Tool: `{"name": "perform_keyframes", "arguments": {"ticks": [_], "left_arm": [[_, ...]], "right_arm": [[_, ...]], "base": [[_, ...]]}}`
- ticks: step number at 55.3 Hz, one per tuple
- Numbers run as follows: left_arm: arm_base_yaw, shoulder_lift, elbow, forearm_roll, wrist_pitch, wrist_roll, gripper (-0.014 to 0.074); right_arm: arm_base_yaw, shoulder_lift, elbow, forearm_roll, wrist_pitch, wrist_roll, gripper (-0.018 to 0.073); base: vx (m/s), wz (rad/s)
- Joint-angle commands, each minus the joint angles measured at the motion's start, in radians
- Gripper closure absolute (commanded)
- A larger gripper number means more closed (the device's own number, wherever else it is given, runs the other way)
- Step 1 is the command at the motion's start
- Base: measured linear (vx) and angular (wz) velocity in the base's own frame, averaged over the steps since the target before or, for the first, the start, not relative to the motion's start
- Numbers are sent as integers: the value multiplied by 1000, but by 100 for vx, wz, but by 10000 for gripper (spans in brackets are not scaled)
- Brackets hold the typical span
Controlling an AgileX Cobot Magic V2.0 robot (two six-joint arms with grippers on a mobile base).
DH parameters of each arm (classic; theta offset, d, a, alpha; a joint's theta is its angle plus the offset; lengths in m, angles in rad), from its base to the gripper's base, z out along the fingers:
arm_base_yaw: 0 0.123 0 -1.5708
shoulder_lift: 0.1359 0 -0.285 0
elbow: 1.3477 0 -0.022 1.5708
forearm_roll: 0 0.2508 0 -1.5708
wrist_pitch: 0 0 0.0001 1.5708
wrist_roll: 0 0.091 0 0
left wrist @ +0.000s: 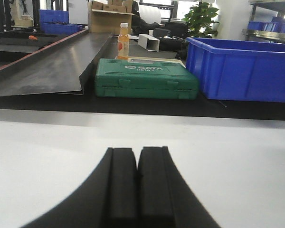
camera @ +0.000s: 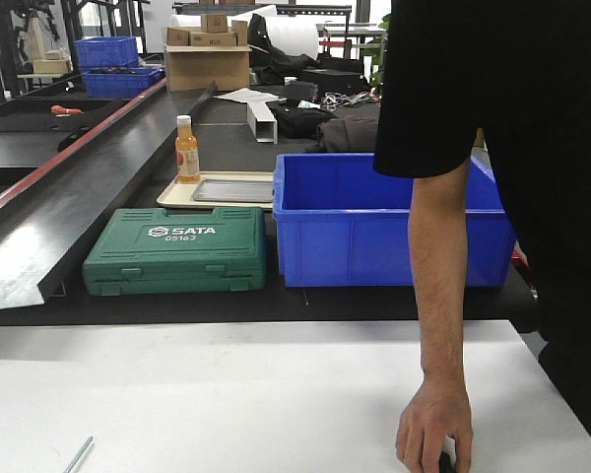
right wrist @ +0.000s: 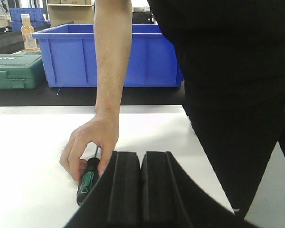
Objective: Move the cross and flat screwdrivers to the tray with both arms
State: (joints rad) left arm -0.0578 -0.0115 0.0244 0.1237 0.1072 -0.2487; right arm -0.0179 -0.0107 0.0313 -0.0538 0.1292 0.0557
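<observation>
In the right wrist view, the right hand (right wrist: 141, 156) fills the bottom centre of the frame, its two pads pressed together with nothing between them. Just left of it on the white table (right wrist: 33, 142) lies a screwdriver (right wrist: 87, 182) with a black and green handle. The handle is at the near end, and the shaft runs up the frame away from the camera, tipped a little to the right. A person's hand (right wrist: 88, 145) rests over it, fingers touching the handle, so the tool is not free to take yet. This screwdriver is clearly the right arm's, being just beside that hand.

The left hand (left wrist: 137, 152) is likewise closed and empty at the bottom of its view, with only bare table ahead of it. At the lower left of the front view a thin metal rod (camera: 77, 455) lies slanted on the table. It may be the other screwdriver's shaft, but too little shows to be sure.

Beyond the table edge sit a green tool case (camera: 175, 251) and a blue bin (camera: 374, 222). The tray (camera: 167, 200) is behind them, upper centre-left of that frame, well apart from both hands.
</observation>
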Motion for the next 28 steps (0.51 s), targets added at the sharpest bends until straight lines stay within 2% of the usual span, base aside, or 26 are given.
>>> {"name": "perform_keyframes", "arguments": {"ticks": [1, 28], "left_arm": [[-3, 8, -26, 2, -86, -1, 602], [-3, 8, -29, 2, -88, -2, 602]], "right_arm": [[-5, 2, 6, -10, -86, -3, 567], [-5, 2, 6, -10, -86, -3, 567]], "base": [[0, 0], [0, 0]]}}
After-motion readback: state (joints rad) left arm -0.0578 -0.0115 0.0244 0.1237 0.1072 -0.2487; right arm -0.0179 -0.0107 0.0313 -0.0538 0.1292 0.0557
